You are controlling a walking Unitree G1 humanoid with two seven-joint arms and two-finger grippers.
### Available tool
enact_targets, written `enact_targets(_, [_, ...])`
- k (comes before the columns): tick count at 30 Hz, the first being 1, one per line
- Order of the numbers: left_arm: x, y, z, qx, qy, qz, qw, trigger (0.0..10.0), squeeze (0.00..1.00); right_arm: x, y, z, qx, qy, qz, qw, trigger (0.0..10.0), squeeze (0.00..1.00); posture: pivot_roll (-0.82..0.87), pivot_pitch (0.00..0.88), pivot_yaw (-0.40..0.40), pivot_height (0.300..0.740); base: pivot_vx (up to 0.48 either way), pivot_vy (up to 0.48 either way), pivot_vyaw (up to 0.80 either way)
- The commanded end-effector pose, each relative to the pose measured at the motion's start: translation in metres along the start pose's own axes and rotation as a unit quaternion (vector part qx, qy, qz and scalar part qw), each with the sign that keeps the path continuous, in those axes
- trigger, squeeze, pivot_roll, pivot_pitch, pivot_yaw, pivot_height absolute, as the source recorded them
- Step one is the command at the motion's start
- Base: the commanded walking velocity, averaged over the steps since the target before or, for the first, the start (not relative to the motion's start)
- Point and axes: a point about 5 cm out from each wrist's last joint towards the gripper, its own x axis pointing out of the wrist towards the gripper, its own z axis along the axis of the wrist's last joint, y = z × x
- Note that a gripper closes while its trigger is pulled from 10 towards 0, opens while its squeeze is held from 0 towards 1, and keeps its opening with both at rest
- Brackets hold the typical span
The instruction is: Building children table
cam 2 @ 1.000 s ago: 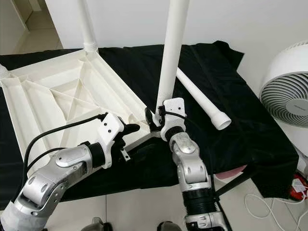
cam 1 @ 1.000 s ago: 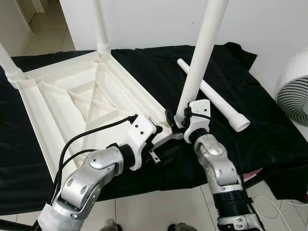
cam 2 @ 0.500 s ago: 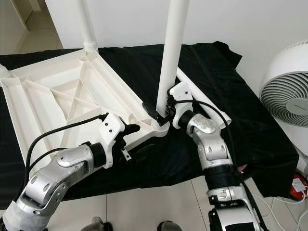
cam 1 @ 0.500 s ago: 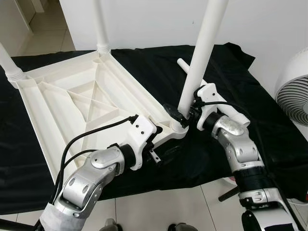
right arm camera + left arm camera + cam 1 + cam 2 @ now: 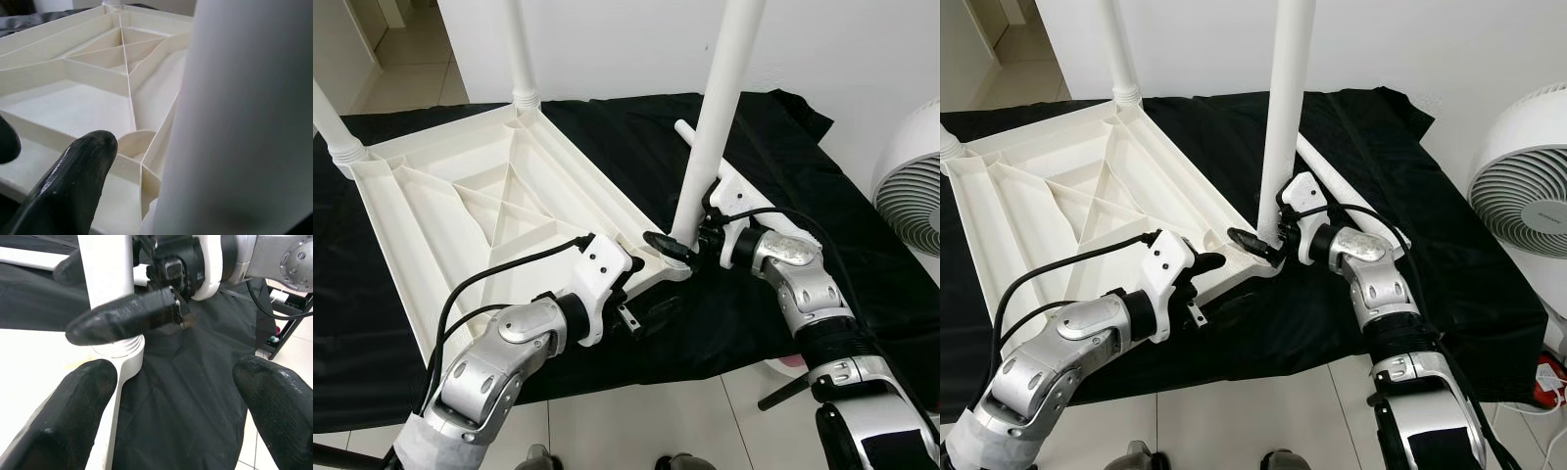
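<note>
The upside-down tabletop [image 5: 480,211] lies on the black-draped worktop [image 5: 783,176], and the third leg [image 5: 710,127] stands upright in its near corner socket. The right pincer [image 5: 677,251] is open around this leg at its base, the long axis rising straight above the fingers. The left pincer [image 5: 636,294], spread wide, sits just beside that corner, touching nothing. A spare leg [image 5: 1347,201] lies beyond the right pincer, nearer the right arm.
</note>
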Motion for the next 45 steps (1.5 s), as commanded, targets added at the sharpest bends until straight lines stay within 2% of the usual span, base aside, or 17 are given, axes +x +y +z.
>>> enact_targets(1, [-0.002, 0.0, -0.001, -0.003, 0.004, 0.014, 1.0, 10.0, 0.0, 0.0, 0.001, -0.003, -0.005, 0.008, 0.008, 1.0, 10.0, 0.0, -0.02, 0.105, 0.016, 0.74, 0.0, 0.0, 0.0])
enact_targets(8, [-0.003, -0.002, -0.002, -0.005, 0.007, 0.009, 1.0, 10.0, 0.0, 0.001, 0.006, -0.019, 0.02, 0.005, 0.015, 1.0, 10.0, 0.0, -0.03, 0.102, 0.029, 0.74, 0.0, 0.0, 0.0])
enact_targets(18, [-0.003, -0.003, -0.003, -0.003, 0.012, 0.0, 1.0, 10.0, 0.0, 0.003, 0.002, -0.019, 0.025, -0.009, 0.012, 1.0, 10.0, 0.0, -0.03, 0.096, 0.035, 0.74, 0.0, 0.0, 0.0])
enact_targets(19, [-0.003, -0.003, -0.002, -0.003, 0.012, -0.001, 1.0, 10.0, 0.0, 0.003, 0.001, -0.018, 0.023, -0.01, 0.011, 1.0, 9.3, 0.0, -0.03, 0.096, 0.035, 0.74, 0.0, 0.0, 0.0])
enact_targets(20, [-0.003, -0.003, -0.002, -0.003, 0.012, -0.001, 1.0, 10.0, 0.0, 0.003, 0.001, -0.018, 0.023, -0.01, 0.011, 1.0, 9.3, 0.0, -0.03, 0.096, 0.035, 0.74, 0.0, 0.0, 0.0])
enact_targets(21, [-0.003, -0.003, -0.002, -0.002, 0.013, -0.001, 1.0, 10.0, 0.0, 0.002, 0.0, -0.019, 0.022, -0.012, 0.01, 1.0, 1.3, 0.0, -0.04, 0.094, 0.041, 0.74, 0.0, 0.0, 0.0])
enact_targets(24, [-0.003, -0.003, -0.002, -0.002, 0.013, -0.001, 1.0, 10.0, 0.0, 0.001, 0.0, -0.02, 0.022, -0.014, 0.01, 1.0, 1.3, 0.0, -0.04, 0.094, 0.041, 0.74, 0.0, 0.0, 0.0])
enact_targets(25, [-0.003, -0.002, -0.002, -0.002, 0.012, -0.001, 1.0, 10.0, 0.0, 0.0, 0.001, -0.021, 0.024, -0.013, 0.01, 1.0, 0.0, 0.0, -0.04, 0.094, 0.041, 0.74, 0.0, 0.0, 0.0])
enact_targets(33, [-0.003, -0.002, -0.002, -0.004, 0.011, 0.003, 1.0, 10.0, 0.0, -0.002, 0.008, -0.026, 0.042, -0.022, 0.003, 0.999, 0.0, 0.0, -0.04, 0.098, 0.035, 0.74, 0.0, 0.0, 0.0])
enact_targets(34, [-0.003, -0.002, -0.002, -0.005, 0.011, 0.004, 1.0, 10.0, 0.0, -0.002, 0.011, -0.027, 0.044, -0.021, -0.003, 0.999, 2.6, 0.0, -0.04, 0.105, 0.031, 0.74, 0.0, 0.0, 0.0])
enact_targets(35, [-0.002, -0.002, -0.001, -0.006, 0.01, 0.006, 1.0, 10.0, 0.0, -0.002, 0.012, -0.027, 0.053, -0.021, -0.018, 0.998, 10.0, 0.0, -0.04, 0.106, 0.032, 0.74, 0.0, 0.0, 0.0])
enact_targets(37, [-0.002, -0.002, -0.001, -0.006, 0.01, 0.006, 1.0, 10.0, 0.0, -0.002, 0.012, -0.027, 0.053, -0.021, -0.018, 0.998, 10.0, 0.0, -0.04, 0.106, 0.032, 0.74, 0.0, 0.0, 0.0])
enact_targets(40, [-0.002, 0.0, -0.002, -0.007, 0.01, 0.006, 1.0, 10.0, 0.0, -0.002, 0.014, -0.03, 0.06, -0.014, -0.061, 0.996, 10.0, 0.0, -0.06, 0.115, 0.031, 0.74, 0.0, 0.0, 0.0])
enact_targets(41, [-0.001, -0.001, -0.002, -0.007, 0.009, 0.004, 1.0, 10.0, 0.0, -0.003, 0.014, -0.033, 0.061, -0.004, -0.097, 0.993, 10.0, 0.0, -0.06, 0.133, 0.039, 0.74, 0.0, 0.0, 0.0])
enact_targets(43, [-0.001, -0.001, -0.002, -0.007, 0.009, 0.004, 1.0, 10.0, 0.0, -0.003, 0.014, -0.033, 0.061, -0.004, -0.097, 0.993, 10.0, 0.0, -0.06, 0.133, 0.039, 0.74, 0.0, 0.0, 0.0])
enact_targets(44, [-0.001, 0.0, -0.001, -0.009, 0.008, 0.004, 1.0, 10.0, 0.0, -0.004, 0.013, -0.033, 0.07, 0.004, -0.135, 0.988, 10.0, 0.0, -0.07, 0.128, 0.043, 0.74, 0.0, 0.0, 0.0])
enact_targets(45, [-0.001, 0.0, -0.001, -0.009, 0.008, 0.004, 1.0, 10.0, 0.0, -0.004, 0.013, -0.033, 0.07, 0.004, -0.135, 0.988, 10.0, 0.0, -0.07, 0.128, 0.043, 0.74, 0.0, 0.0, 0.0])
